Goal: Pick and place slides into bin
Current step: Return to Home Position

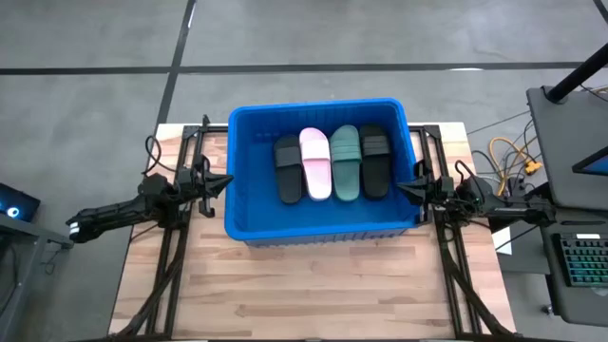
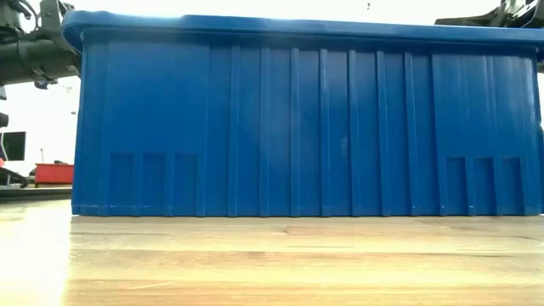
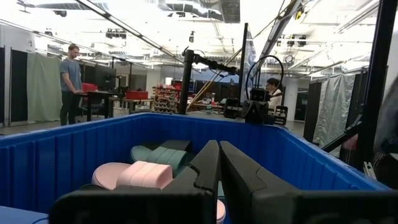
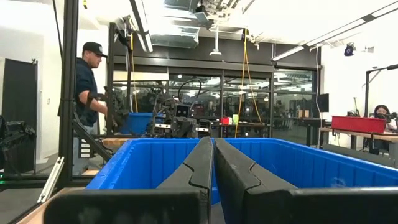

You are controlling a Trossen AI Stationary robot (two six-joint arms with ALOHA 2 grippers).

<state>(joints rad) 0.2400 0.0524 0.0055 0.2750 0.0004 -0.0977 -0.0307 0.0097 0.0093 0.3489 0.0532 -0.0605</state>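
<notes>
with all four slides (image 1: pixel 315 163) lying side by side in the bin (image 1: pixel 313 104), the left gripper (image 1: pixel 224 180) at its 9 o'clock and right gripper (image 1: pixel 401 186) at 3 o'clock are sitting pinched shut, empty (best drawing straight back, clear of the bin).

Smooth blue plastic on the bin (image 2: pixel 297 127), slight gloss, ribbed moulded walls. Matt foam on the slides (image 1: pixel 315 163), ridged straps, no shine. Light wood planks for the table (image 1: pixel 313 285), visible grain, satin sheen at low angle. Matt dark moulded-plastic look on left gripper (image 3: pixel 219 149) and right gripper (image 4: pixel 213 144), smooth faces.
</notes>
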